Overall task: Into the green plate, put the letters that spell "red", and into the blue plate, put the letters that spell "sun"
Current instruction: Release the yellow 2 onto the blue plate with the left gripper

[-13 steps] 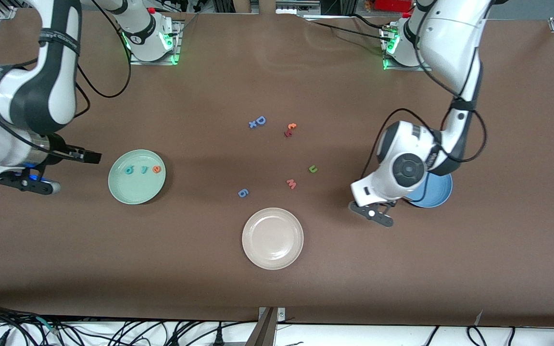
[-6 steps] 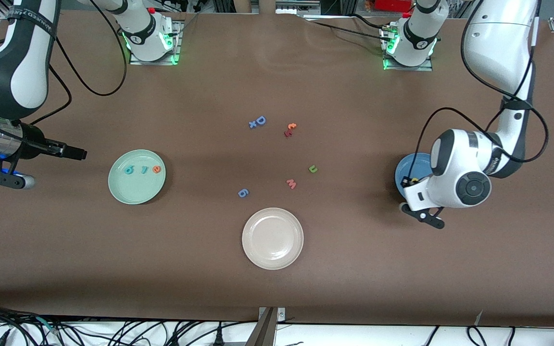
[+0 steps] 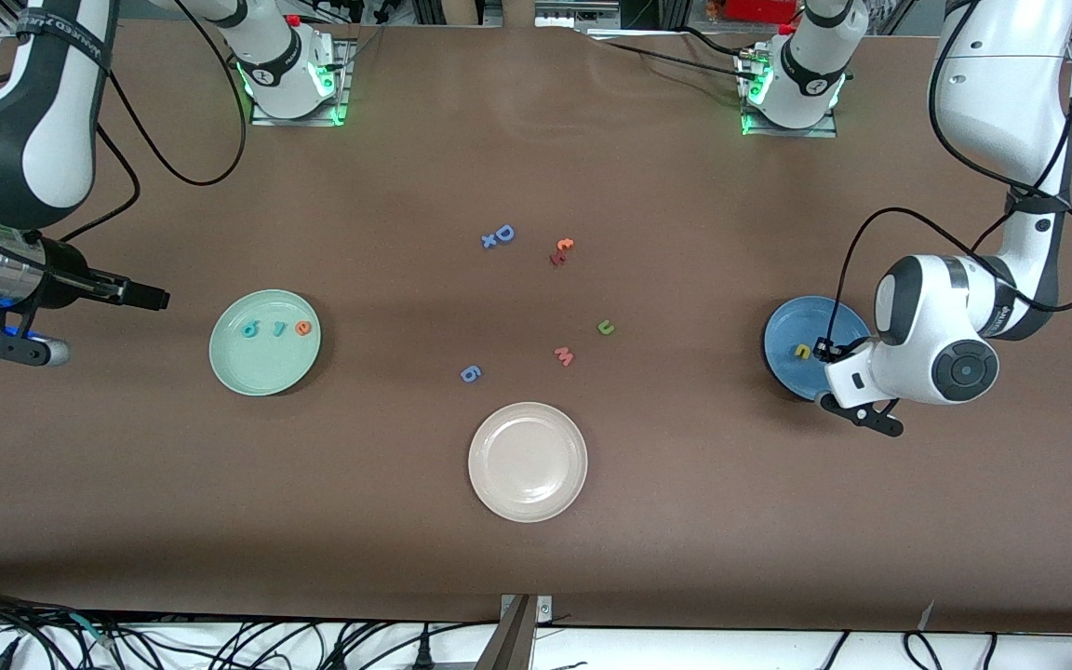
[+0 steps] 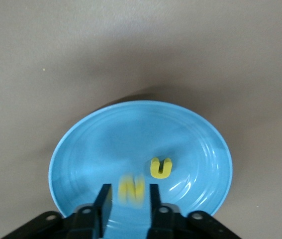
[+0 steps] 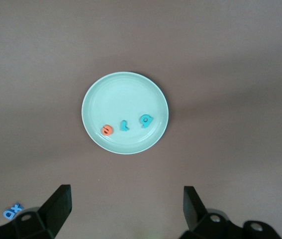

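- Your left gripper swung over the round blue plate; its fingers are a little apart, and a blurry yellow foam letter sits between them.
- One yellow letter already lies there.
- Teal and orange letters fill the round mint-green plate.
- The little green foam "u" waits on the table.
- Your right gripper waits, wide open, above that green plate.
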